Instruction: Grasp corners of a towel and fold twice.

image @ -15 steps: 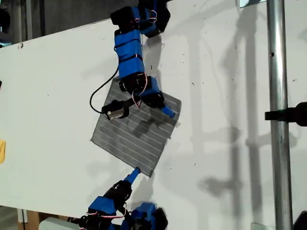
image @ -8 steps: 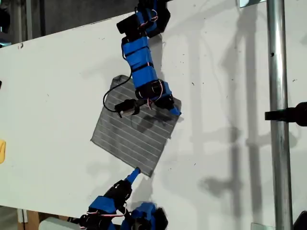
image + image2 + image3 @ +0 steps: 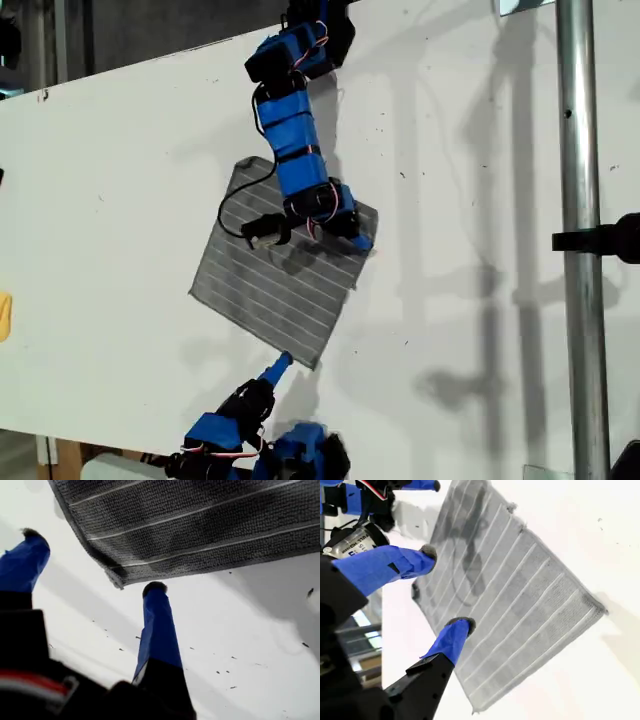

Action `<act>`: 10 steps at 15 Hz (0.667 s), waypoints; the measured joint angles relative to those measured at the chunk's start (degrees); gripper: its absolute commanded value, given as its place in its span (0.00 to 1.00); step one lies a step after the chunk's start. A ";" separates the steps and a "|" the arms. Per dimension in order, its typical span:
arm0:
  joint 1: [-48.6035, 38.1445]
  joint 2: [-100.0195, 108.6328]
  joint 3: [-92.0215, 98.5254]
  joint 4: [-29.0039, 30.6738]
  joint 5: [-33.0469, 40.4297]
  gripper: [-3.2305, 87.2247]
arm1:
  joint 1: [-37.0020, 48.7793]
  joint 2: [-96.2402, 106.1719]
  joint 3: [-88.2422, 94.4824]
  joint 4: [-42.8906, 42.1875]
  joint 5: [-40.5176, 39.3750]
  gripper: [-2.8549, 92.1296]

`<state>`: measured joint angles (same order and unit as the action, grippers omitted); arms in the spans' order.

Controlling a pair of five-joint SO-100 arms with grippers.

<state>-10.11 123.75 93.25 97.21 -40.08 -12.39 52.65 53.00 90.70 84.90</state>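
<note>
The towel [image 3: 270, 285] lies flat on the white table as a grey striped diamond. My first gripper [image 3: 358, 238] comes from the exterior view's top and hangs open over the towel's right corner [image 3: 374, 214]. The first wrist view shows that corner [image 3: 117, 583] between the spread blue fingers [image 3: 157, 625] of my first gripper [image 3: 92, 560], with nothing held. My second gripper [image 3: 280, 363] reaches up from the exterior view's bottom, its tip at the towel's lower edge beside the bottom corner [image 3: 314, 364]. It stands open [image 3: 446, 589] in front of the towel [image 3: 530, 595].
A metal pole [image 3: 580, 240] with a black clamp [image 3: 605, 240] crosses the exterior view's right. A black cable [image 3: 205, 205] loops from the first arm's camera over the towel's upper left part. A yellow object [image 3: 3, 315] sits at the exterior view's left edge.
The first arm has swung toward the exterior view's right, bringing its gripper over the towel's right corner. The second arm and the towel have not moved.
</note>
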 measured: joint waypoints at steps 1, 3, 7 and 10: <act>0.00 0.00 0.00 0.00 0.00 0.27 | 0.00 -0.44 0.00 -0.09 0.18 0.43; 0.00 0.00 0.00 0.00 0.00 0.27 | 0.00 -2.55 0.00 -0.70 0.79 0.42; 0.00 0.62 0.97 -0.09 -0.26 0.26 | 1.05 -8.26 -0.44 -2.29 1.05 0.03; 0.00 0.97 1.05 0.00 -0.26 0.26 | 1.67 -9.40 -1.58 -4.48 1.41 0.03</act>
<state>-10.11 124.72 94.31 97.21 -40.34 -10.72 43.24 51.42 86.22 86.31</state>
